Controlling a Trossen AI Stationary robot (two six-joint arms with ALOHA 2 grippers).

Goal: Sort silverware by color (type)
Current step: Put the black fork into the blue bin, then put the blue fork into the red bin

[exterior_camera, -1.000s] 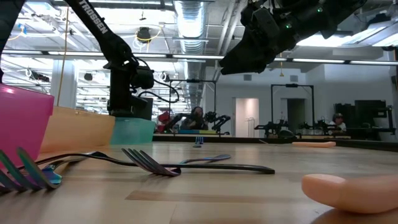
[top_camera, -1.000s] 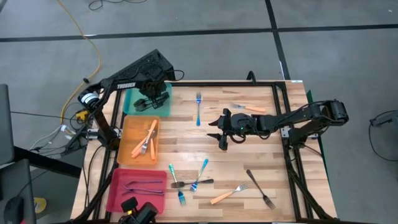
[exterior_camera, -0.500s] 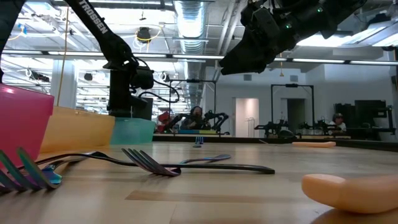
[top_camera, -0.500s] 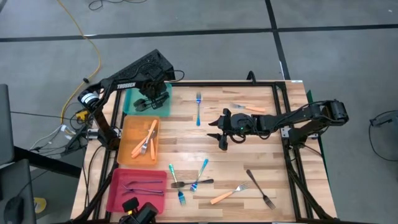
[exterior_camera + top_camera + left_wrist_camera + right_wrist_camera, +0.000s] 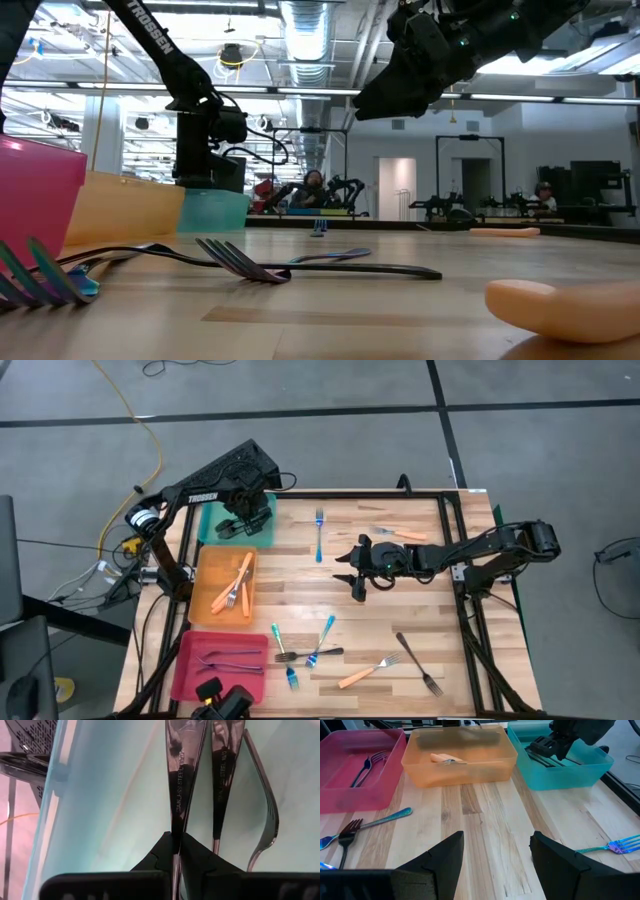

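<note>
Seen from above, the left gripper (image 5: 238, 520) was lowered into the teal tray (image 5: 211, 522) at the table's far left corner. Only its wrist camera showed what it held: the fingers (image 5: 162, 851) were clenched on the handle of a fork (image 5: 181, 775) stamped "stainless steel", with two more forks (image 5: 226, 770) lying beside it on the tray floor.

The right gripper (image 5: 353, 572) hung above the bare middle of the table (image 5: 400, 610), its jaws spread wide and holding nothing; the low view showed it well clear of the wood.

The orange tray (image 5: 205, 592) held orange-handled forks (image 5: 238, 582), and the pink tray (image 5: 188, 665) held dark ones (image 5: 230, 658). Loose on the table lay a blue fork (image 5: 319, 532) near the far edge, an orange fork (image 5: 402, 534) beside it, a cluster of blue and dark forks (image 5: 305, 650) near the front, another orange fork (image 5: 366, 671) and a dark fork (image 5: 418, 662). From above, the exact count in each tray was hard to tell.
</note>
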